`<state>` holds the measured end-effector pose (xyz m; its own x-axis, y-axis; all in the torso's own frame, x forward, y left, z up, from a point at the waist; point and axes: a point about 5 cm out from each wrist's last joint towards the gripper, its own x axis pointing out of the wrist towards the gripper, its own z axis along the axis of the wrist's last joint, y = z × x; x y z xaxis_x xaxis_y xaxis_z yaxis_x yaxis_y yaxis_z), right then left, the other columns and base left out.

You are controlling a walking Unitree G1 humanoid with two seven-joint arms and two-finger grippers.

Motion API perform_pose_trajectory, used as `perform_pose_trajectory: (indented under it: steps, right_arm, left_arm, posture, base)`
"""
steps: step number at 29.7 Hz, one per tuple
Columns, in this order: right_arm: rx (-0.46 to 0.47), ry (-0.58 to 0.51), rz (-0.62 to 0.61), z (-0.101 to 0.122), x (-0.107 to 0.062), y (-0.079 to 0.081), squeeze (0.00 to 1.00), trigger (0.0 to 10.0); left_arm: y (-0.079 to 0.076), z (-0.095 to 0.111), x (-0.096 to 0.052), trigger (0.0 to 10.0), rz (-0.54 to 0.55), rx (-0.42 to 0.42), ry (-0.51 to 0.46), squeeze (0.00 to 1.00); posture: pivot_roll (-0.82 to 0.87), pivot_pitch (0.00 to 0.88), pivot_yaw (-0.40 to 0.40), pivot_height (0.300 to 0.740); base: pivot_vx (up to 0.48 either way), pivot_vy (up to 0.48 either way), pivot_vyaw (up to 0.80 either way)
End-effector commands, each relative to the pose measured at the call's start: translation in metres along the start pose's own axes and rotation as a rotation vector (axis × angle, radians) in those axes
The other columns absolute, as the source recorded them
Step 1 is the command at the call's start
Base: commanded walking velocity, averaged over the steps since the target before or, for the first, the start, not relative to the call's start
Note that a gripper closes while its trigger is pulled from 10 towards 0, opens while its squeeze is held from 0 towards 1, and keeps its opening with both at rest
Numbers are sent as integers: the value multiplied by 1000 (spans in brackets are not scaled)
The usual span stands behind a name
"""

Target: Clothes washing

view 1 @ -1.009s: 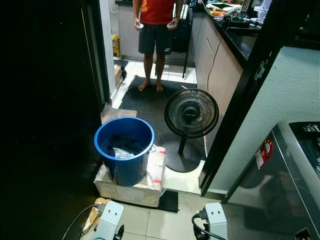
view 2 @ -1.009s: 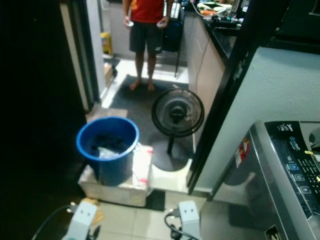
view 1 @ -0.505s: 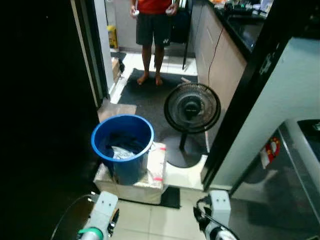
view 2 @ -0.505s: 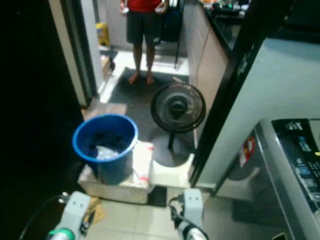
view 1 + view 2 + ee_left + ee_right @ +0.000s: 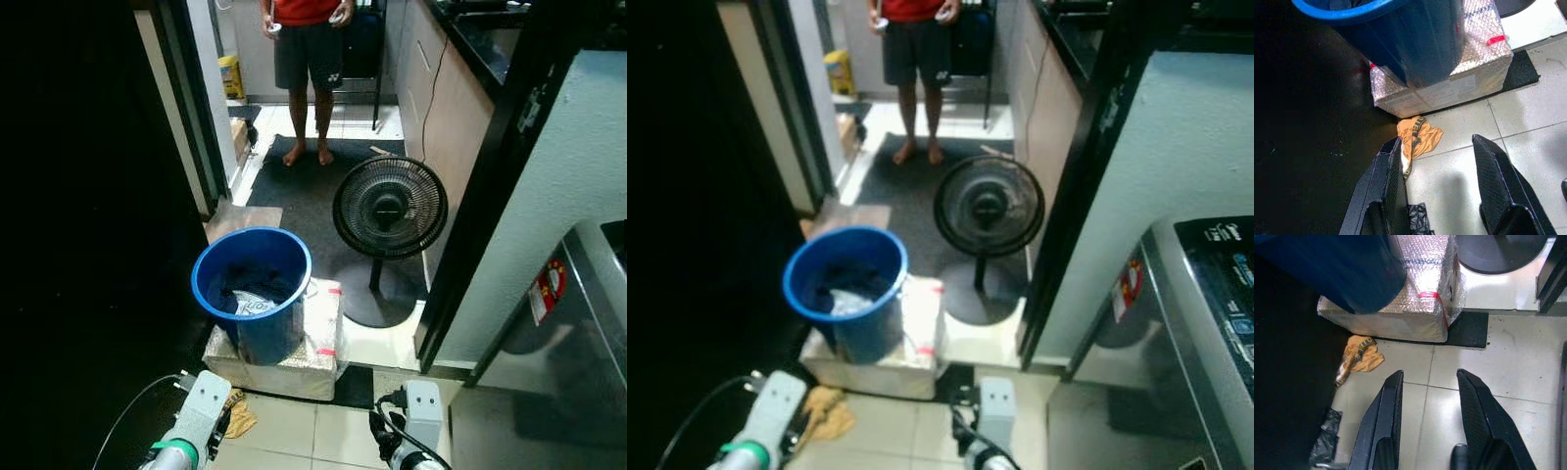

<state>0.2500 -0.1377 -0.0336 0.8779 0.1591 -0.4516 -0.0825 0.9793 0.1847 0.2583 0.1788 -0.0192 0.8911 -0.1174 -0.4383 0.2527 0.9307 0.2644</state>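
A blue bucket (image 5: 252, 284) with dark and pale clothes inside stands on a bubble-wrapped box (image 5: 318, 343) on the floor ahead of me. A crumpled orange cloth (image 5: 1418, 137) lies on the tiles by the box's near corner, also seen as the orange cloth (image 5: 1359, 357). My left gripper (image 5: 1437, 147) hangs low over the tiles just short of that cloth, open and holding nothing. My right gripper (image 5: 1430, 377) is open too, above bare tiles in front of the box. The grey washing machine (image 5: 578, 323) stands at my right.
A black pedestal fan (image 5: 389, 208) stands behind the box on a dark mat. A person (image 5: 309, 49) stands farther back in the kitchen. A dark doorway and wall close off the left; a black mat (image 5: 355, 387) and a black plastic bag (image 5: 1322, 445) lie on the floor.
The whole picture has shifted, so the camera moved; the orange cloth on the floor is now more fully in sight. Both arms stay low at the bottom edge.
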Motion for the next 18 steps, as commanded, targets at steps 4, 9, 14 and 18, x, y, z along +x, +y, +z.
perform_pose_trajectory:
  steps: [4,9,14,18]
  right_arm:
    - [-42,21,29,-4,0,5,0,10000]
    - [-46,0,34,2,2,6,0,10000]
    - [-47,-26,39,7,4,8,0,10000]
    - [-50,-34,37,10,5,7,0,10000]
  left_arm:
    - [-4,-7,-1,10000,5,-25,40,0]
    - [-7,-9,-3,10000,16,-51,43,0]
    - [-8,-8,-3,10000,24,-64,33,0]
    - [-9,-6,-2,10000,23,-68,21,0]
  posture:
    - [-34,5,84,740]
    - [-23,19,63,740]
    - [-22,21,52,740]
    - [-23,20,51,740]
  base:
    - [0,0,0]
    - [0,0,0]
    - [0,0,0]
    - [271,0,0]
